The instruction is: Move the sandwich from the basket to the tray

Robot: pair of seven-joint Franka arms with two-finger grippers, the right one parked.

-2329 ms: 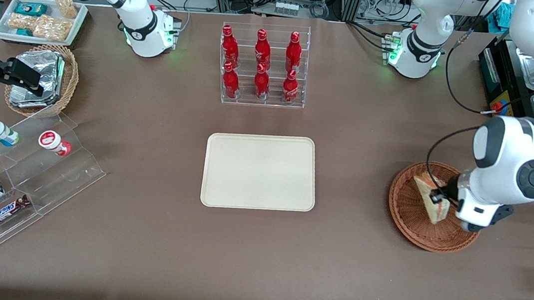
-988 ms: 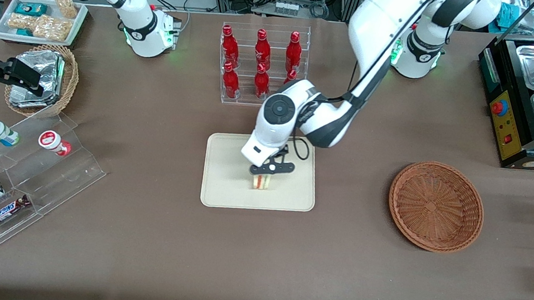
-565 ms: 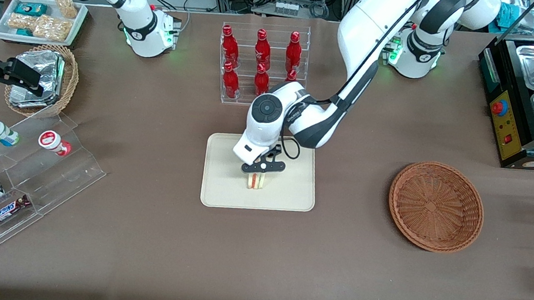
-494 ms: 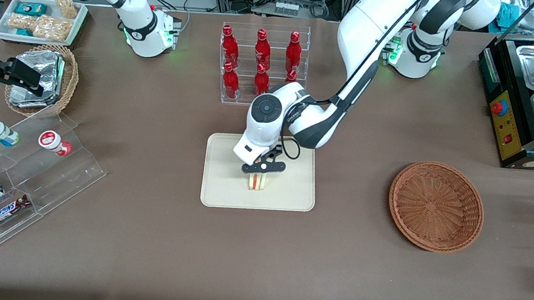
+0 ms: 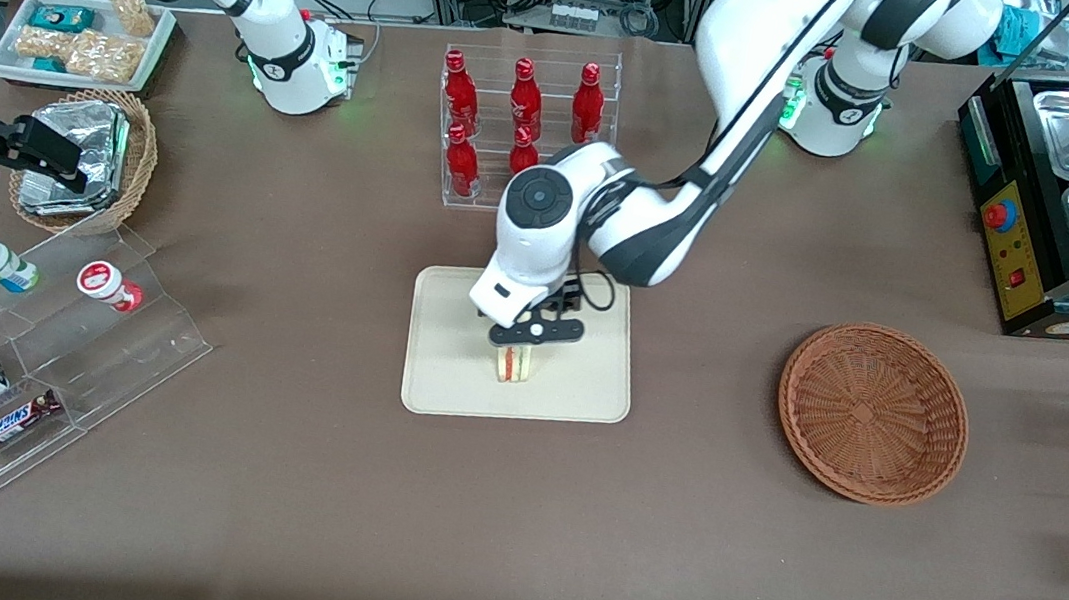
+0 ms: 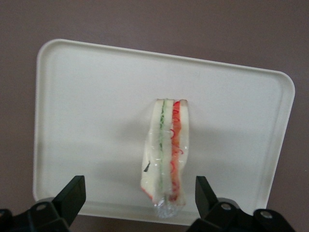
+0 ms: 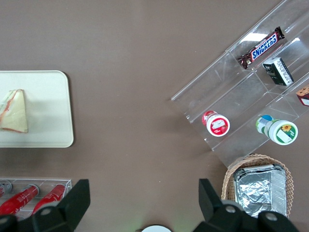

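A: Front view: what is the gripper [image 5: 520, 343] doing, and where is the sandwich [image 5: 514, 363]?

B: The gripper hangs directly above the sandwich, over the middle of the cream tray [image 5: 445, 380]; its fingers are spread apart and touch nothing; the sandwich stands on the tray just under them, on edge, with its red and green filling line facing the front camera

A: And from the left wrist view?

B: The two fingertips [image 6: 71, 195] stand wide, one to each side of the sandwich [image 6: 166, 154], clear of both bread faces; the wedge rests inside the tray [image 6: 87, 96], well within the rim, in a clear film wrap that bunches at the end nearest the gripper

A: Where is the basket?

B: The round wicker basket [image 5: 872, 411] lies well apart from the gripper, toward the working arm's end of the table; nothing shows inside it; judged from this, the placing looks done and only a lift away remains

A: How would the sandwich handle?

B: Likely light and soft; the bread would crush under a hard squeeze and the film may be slippery; standing on edge it could tip; a gentle hold across the two flat bread faces, near the middle, seems safest
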